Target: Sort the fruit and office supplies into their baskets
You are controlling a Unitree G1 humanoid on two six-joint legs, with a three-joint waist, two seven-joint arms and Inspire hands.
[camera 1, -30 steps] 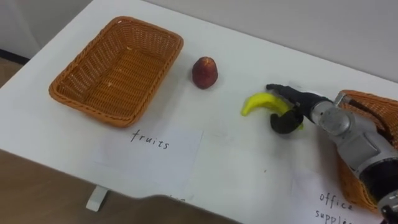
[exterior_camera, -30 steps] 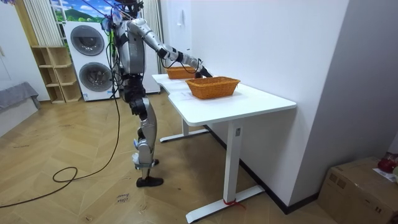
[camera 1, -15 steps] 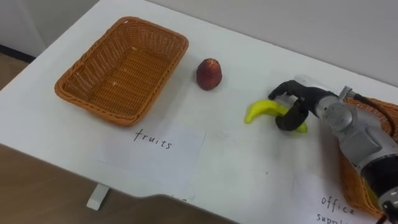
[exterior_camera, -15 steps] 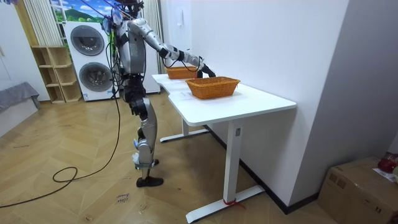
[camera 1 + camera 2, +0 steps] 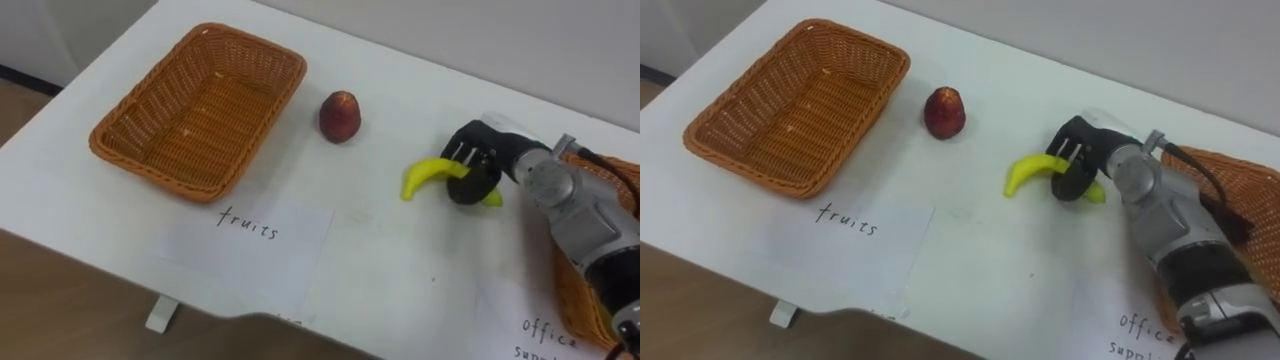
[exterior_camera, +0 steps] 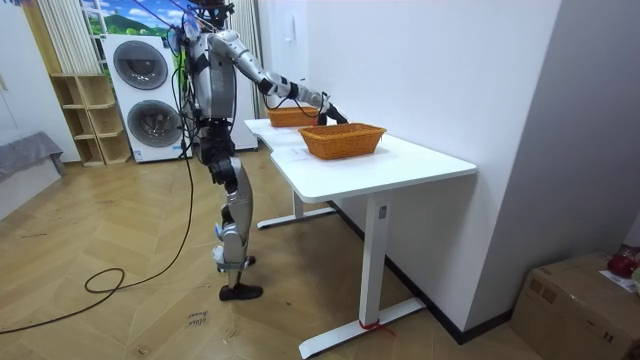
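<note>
A yellow banana (image 5: 425, 177) lies on the white table (image 5: 400, 270), right of centre. My right hand (image 5: 478, 160) reaches in from the right and sits over the banana's right half, fingers and thumb curled round it. A red apple (image 5: 340, 116) rests on the table to the banana's left. The empty wicker fruit basket (image 5: 160, 172) stands at the far left, with a paper label (image 5: 250, 235) in front of it. The office supplies basket (image 5: 1240, 180) is at the right edge, partly behind my forearm.
A second paper label (image 5: 545, 335) lies at the lower right. The table's near edge runs along the bottom left, with floor beyond it. In the room view I stand at the table's (image 6: 400, 160) far end, washing machines (image 6: 145, 95) behind me.
My right hand's fingers were straight over the banana and have curled round it. The banana has turned slightly under the hand. The whole picture has shifted a little.
</note>
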